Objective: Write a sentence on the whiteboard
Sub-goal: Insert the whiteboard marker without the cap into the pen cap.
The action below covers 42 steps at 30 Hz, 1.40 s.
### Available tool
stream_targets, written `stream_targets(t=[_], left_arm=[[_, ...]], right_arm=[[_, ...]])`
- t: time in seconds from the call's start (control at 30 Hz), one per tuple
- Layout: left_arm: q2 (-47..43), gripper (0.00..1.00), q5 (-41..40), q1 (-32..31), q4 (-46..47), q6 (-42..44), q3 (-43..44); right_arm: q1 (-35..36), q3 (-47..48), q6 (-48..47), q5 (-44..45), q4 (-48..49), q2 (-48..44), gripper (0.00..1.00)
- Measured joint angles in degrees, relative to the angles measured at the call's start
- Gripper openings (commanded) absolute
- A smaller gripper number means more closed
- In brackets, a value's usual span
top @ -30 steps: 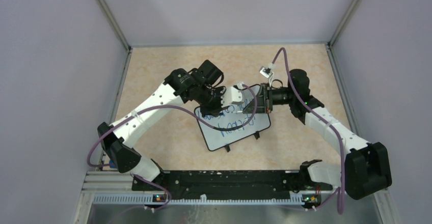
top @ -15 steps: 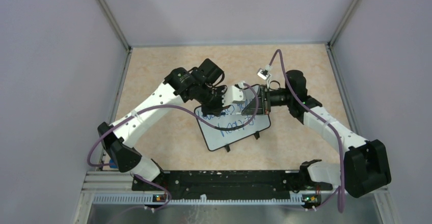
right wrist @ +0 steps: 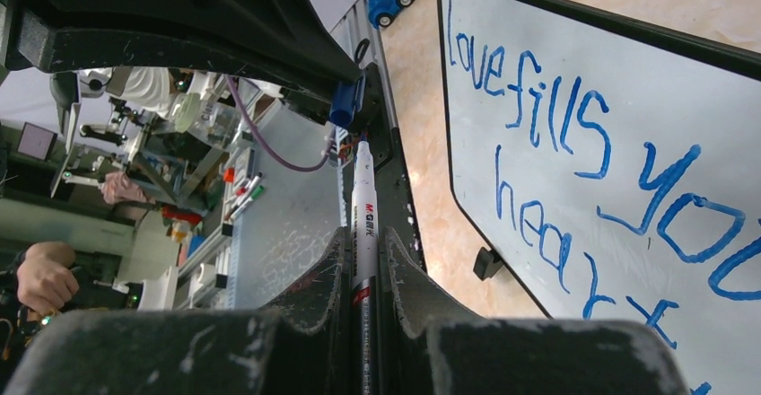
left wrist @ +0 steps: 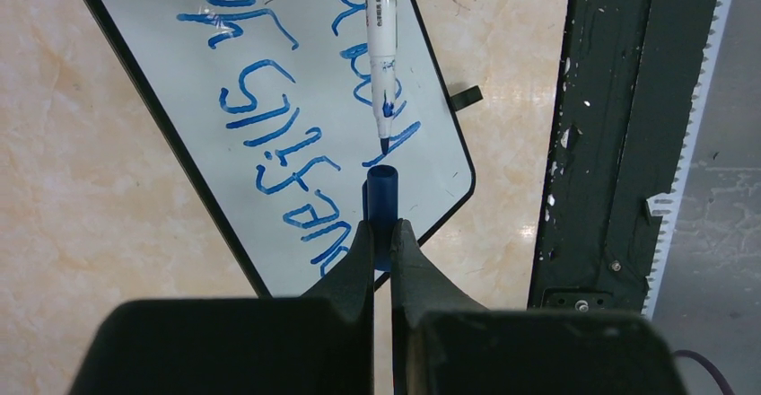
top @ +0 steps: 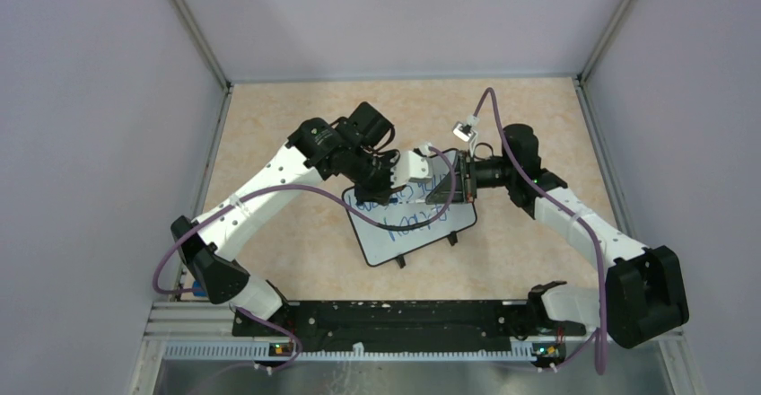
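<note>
Whiteboard [top: 413,229] lies askew on the table [top: 296,135] seen from above, its far edge under the two meeting arms.

Left wrist view: left gripper [left wrist: 381,233] pinches a blue cap [left wrist: 380,199] over the whiteboard's corner, with the marker [left wrist: 380,54] tip just short of it.

Right wrist view: right gripper [right wrist: 363,242] clamps the marker; the sentence [right wrist: 574,135] lies to its right.

The whiteboard [top: 422,233] lies askew on the worktop [top: 296,135], and the sentence [top: 399,220] runs across it in two lines. Over the whiteboard's far part, the left hand [left wrist: 382,233] grips the cap [left wrist: 381,188] on the left. The right hand [right wrist: 363,242] grips the marker [right wrist: 363,197] on the right. Marker tip and cap face each other, just apart.
</note>
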Motion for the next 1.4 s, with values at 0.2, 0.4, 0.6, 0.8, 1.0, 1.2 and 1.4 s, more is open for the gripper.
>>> stream_targets(t=[0.2,0.4,0.6,0.8,1.0,1.2,1.4], left_arm=[[-0.04,0.00,-0.83,-0.02,-0.39,0.61,-0.52],[-0.04,0.00,-0.70,-0.70,-0.83,0.63,-0.52],[-0.02,0.00,-0.70,-1.27,-1.14,0.63,-0.52],[0.00,0.00,-0.81,-1.42,-1.14,0.66,-0.55],[-0.02,0.00,-2.10,-1.44,-1.16,0.76,-1.92],[0.00,0.00,-2.43,-1.44,-1.27,0.76,-2.05],[0.09,0.00,-1.73,-1.49,-1.70,0.76,-2.03]], right_arm=[[0.00,0.00,-0.22,-0.02,-0.28,0.00,0.00],[0.74,0.02,-0.07,-0.09,-0.33,0.00,0.00],[0.96,0.02,0.11,-0.22,-0.28,0.00,0.00],[1.01,0.02,0.39,-0.31,-0.15,0.00,0.00],[1.01,0.02,0.35,-0.92,-0.17,0.00,0.00],[1.01,0.02,0.35,-1.18,-0.17,0.00,0.00],[1.14,0.07,0.37,-1.18,-0.17,0.00,0.00]])
